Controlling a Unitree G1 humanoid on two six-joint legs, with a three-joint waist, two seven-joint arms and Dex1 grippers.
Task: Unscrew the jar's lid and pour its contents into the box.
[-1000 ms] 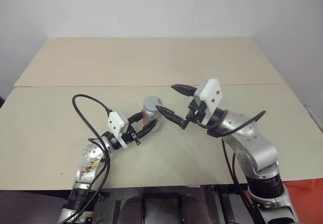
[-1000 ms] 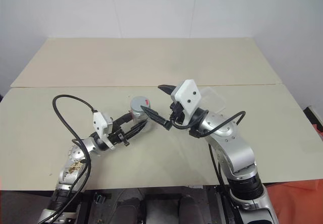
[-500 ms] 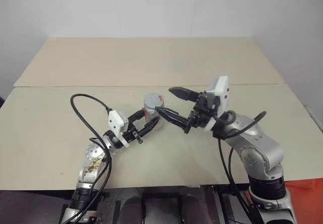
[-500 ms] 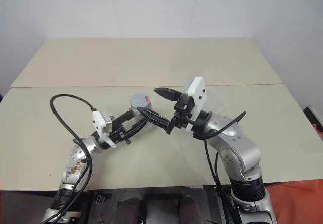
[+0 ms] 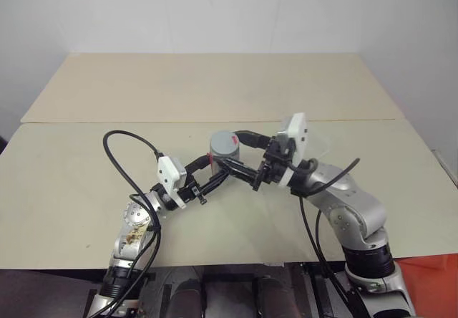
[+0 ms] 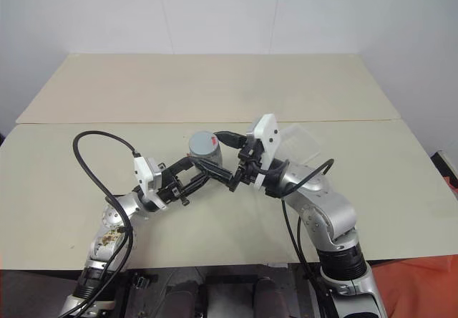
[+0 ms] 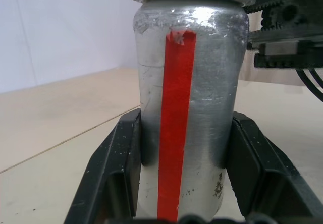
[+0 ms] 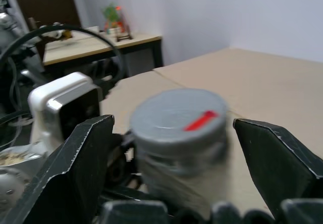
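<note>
my right claw [image 5: 242,152] is closing in on the jar [image 5: 222,148] near the middle of the frame. a second ago it was hanging off to the right of the jar with its fingers clear of it; now its spread fingers are bracketing the lid [image 8: 177,117], one on each side, not yet touching as far as the slightly blurred right wrist view lets me judge. the wrist is also looking rolled compared with the earlier frame, so the fingers are lining up with the lid's rim. my left claw [image 7: 176,183] is pinching the jar's body, both pads pressed against the silver wall beside the red stripe, holding it upright above the table [image 5: 86,182]; it is sitting much where it was before. the lid is still on, so unscrewing is not yet begun. i judge the next move is squeezing the lid. the box [image 6: 300,142] is lying to the right, behind my right arm, well apart from the jar.
</note>
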